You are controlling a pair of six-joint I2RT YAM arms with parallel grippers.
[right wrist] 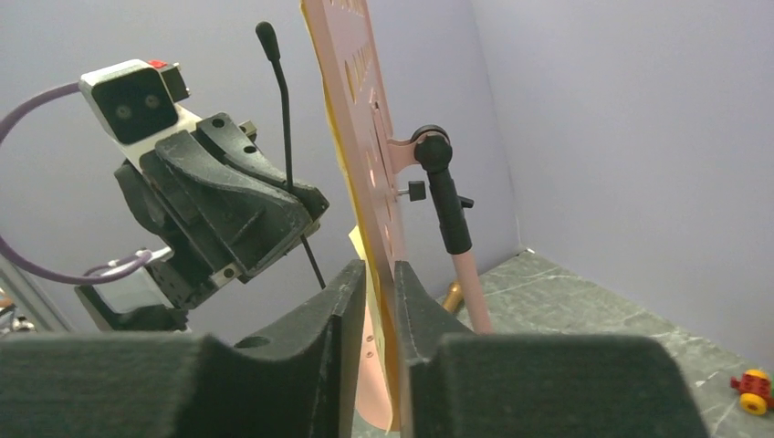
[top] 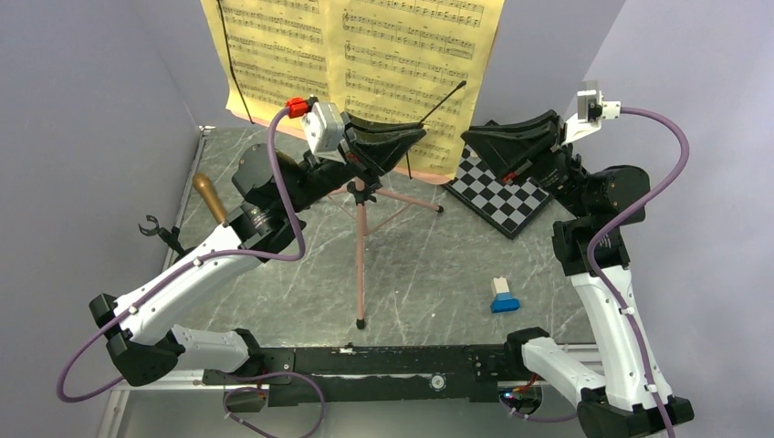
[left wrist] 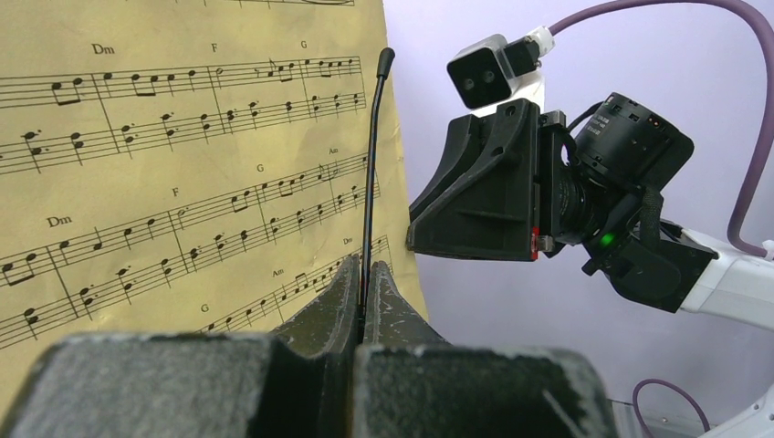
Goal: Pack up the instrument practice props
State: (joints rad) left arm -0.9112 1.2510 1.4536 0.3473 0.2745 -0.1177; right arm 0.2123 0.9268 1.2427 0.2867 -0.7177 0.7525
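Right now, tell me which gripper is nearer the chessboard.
Right. The right gripper grips the pink desk above the chessboard; the left gripper pinches the page wire farther left.

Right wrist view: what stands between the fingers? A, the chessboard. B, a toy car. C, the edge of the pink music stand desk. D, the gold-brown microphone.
C: the edge of the pink desk, with the yellow sheet music against it, fills the gap between the right fingers.
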